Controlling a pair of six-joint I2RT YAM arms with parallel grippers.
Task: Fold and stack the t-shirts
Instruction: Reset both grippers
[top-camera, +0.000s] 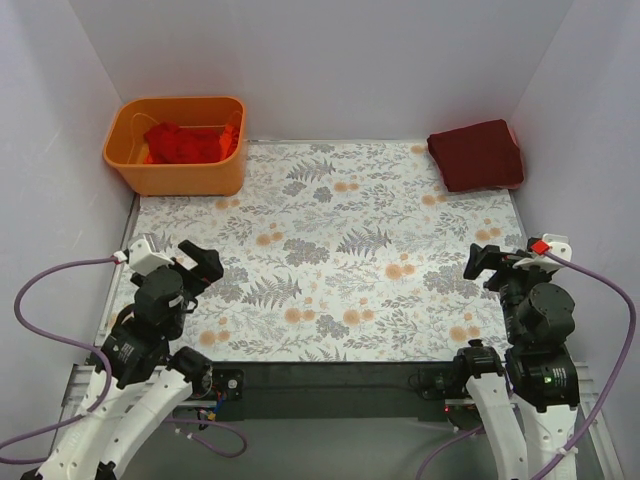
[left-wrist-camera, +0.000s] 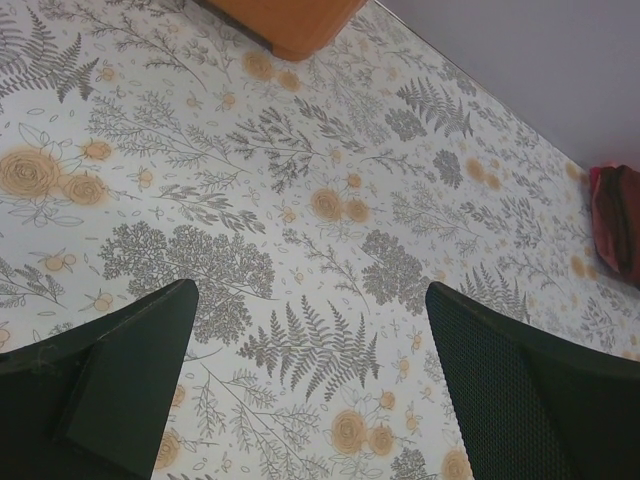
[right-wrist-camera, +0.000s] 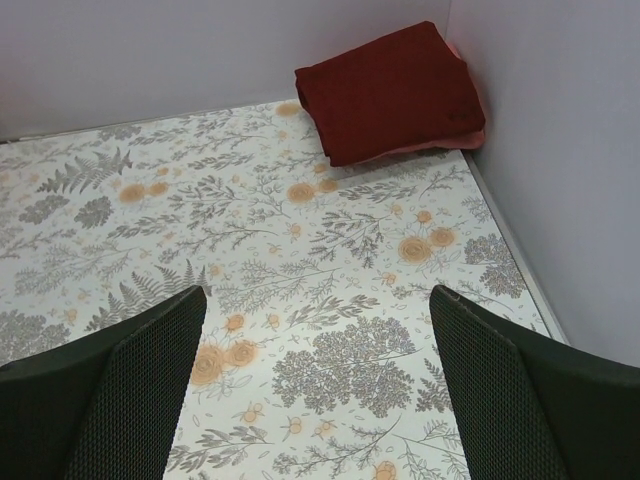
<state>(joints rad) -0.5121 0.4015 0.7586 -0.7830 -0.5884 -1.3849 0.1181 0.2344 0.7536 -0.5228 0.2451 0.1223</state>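
Two stacked t-shirts (top-camera: 476, 155), one bin (top-camera: 180, 178) of red t-shirts (top-camera: 185, 143).

Soft, even, fairly bright light fills all 3 views, apparently from overhead, leaving the pale walls (top-camera: 330, 60) with a lilac tint and no glare on the flower-printed desk (top-camera: 330, 230). Shadows are faint, just a soft edge at the foot of the orange bin (top-camera: 175, 170) and along the folded maroon t-shirt (right-wrist-camera: 385, 90). The overhead view is sharp throughout, while the left arm's fingers (left-wrist-camera: 120, 380) and right arm's fingers (right-wrist-camera: 110, 390) look dark and slightly soft.
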